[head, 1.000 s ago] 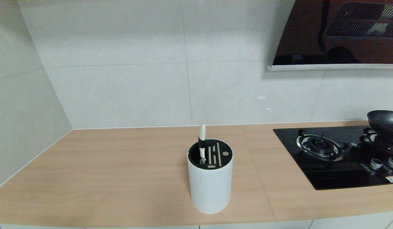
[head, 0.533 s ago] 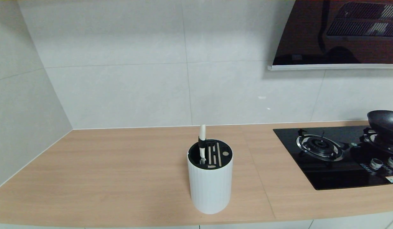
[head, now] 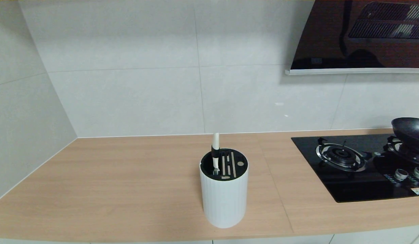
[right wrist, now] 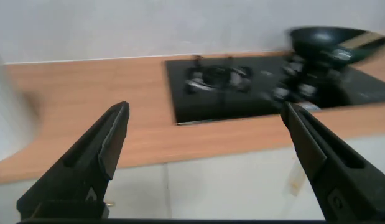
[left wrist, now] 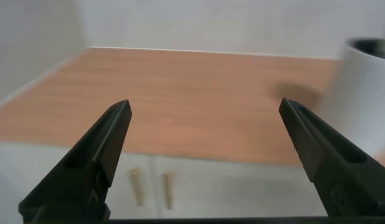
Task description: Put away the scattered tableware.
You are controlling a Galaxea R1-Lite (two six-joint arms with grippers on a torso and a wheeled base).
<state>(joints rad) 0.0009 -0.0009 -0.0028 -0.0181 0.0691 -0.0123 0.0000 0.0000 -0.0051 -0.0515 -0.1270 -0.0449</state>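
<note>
Black left claw (left wrist: 203, 106): wide open, nothing between its jaws. It hangs in front of the counter (head: 128, 176), with cabinet doors (left wrist: 137, 186) below.
Right claw (right wrist: 204, 109): also wide open and without load. It hangs before the counter edge on the side of the hob (head: 358, 169).
Utensil (head: 215, 149): stands upright in the holder (head: 224, 193), in the open compartment at its left side. The white handle with a black band rises above the rim. We cannot tell if it is a knife or another piece.
Handling: we judge it light, thin and stiff. The smooth handle may slip, so we would pinch the white part above the band and move it straight up or down.
Holder: white ribbed cylinder with a black slotted top, near the front of the counter and well apart from the hob. It is tall, so we think a side push near the rim can tip it.
Around: a dark pan (head: 411, 130) on the far burner, a hood (head: 358, 37) above and a tiled wall behind.
In the way: the counter edge comes first, and we believe both claws must pass over it.
</note>
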